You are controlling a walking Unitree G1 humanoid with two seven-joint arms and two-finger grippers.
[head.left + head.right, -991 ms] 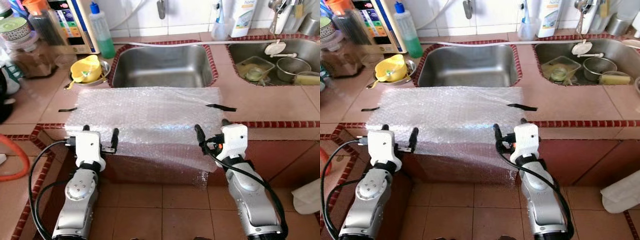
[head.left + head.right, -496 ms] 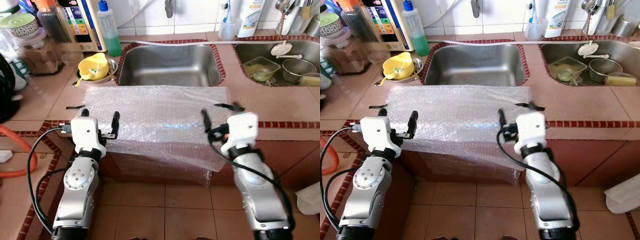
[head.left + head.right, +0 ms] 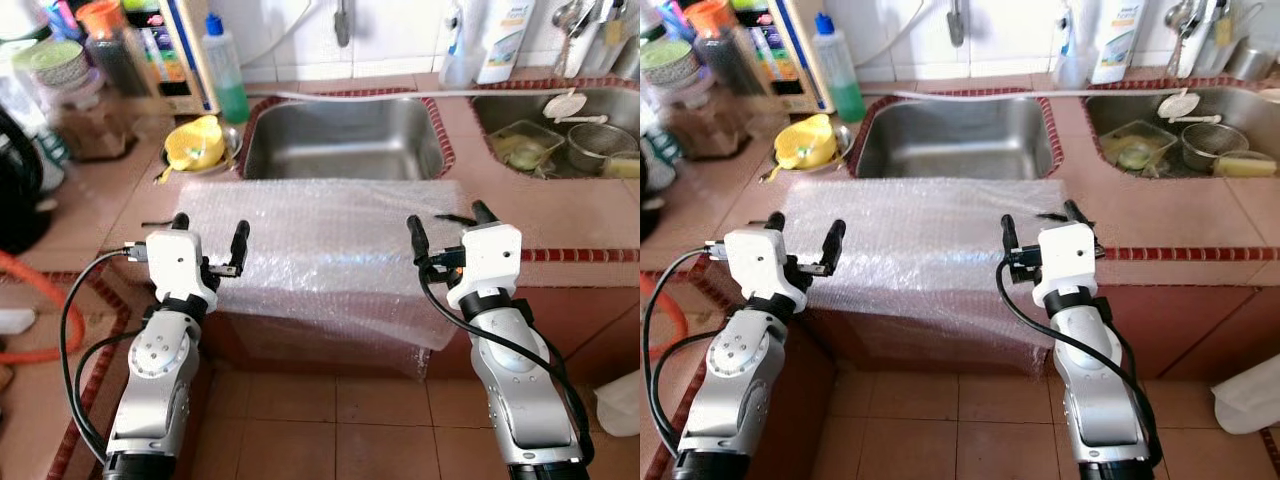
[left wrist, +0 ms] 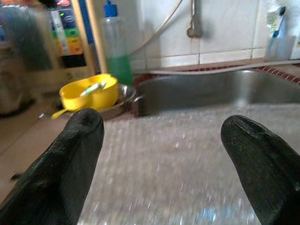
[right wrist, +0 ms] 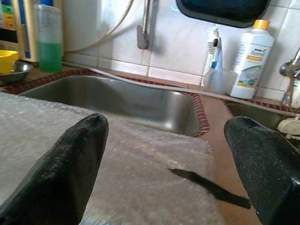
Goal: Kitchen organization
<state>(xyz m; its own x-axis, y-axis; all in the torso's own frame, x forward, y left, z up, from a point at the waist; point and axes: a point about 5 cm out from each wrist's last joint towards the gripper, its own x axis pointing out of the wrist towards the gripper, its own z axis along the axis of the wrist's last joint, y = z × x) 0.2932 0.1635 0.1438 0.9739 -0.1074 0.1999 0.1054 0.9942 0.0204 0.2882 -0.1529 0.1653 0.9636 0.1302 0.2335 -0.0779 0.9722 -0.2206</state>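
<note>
A sheet of bubble wrap [image 3: 320,235] lies on the tiled counter in front of the empty steel sink [image 3: 345,140], held by strips of black tape [image 3: 457,219], and its front hangs over the counter edge. My left gripper [image 3: 210,232] is open at the sheet's front left corner. At the front right corner my right gripper [image 3: 447,216] is also open, one finger beside the tape. Nothing is between either pair of fingers. The left wrist view looks past its gripper [image 4: 164,129] across the wrap to a yellow cup [image 4: 89,93]. The right wrist view looks past its gripper [image 5: 168,126] to the sink [image 5: 117,101].
The yellow cup sits in a metal bowl [image 3: 198,148] beside a green soap bottle [image 3: 228,75]. Jars crowd the back left of the counter. A second sink [image 3: 560,140] on the right holds dishes. An orange hose [image 3: 40,300] lies at the left, and a white bag [image 3: 622,400] on the floor.
The camera has shifted, bringing the counter closer. Both grippers have come up and forward a little over the wrap's front edge and remain open.
</note>
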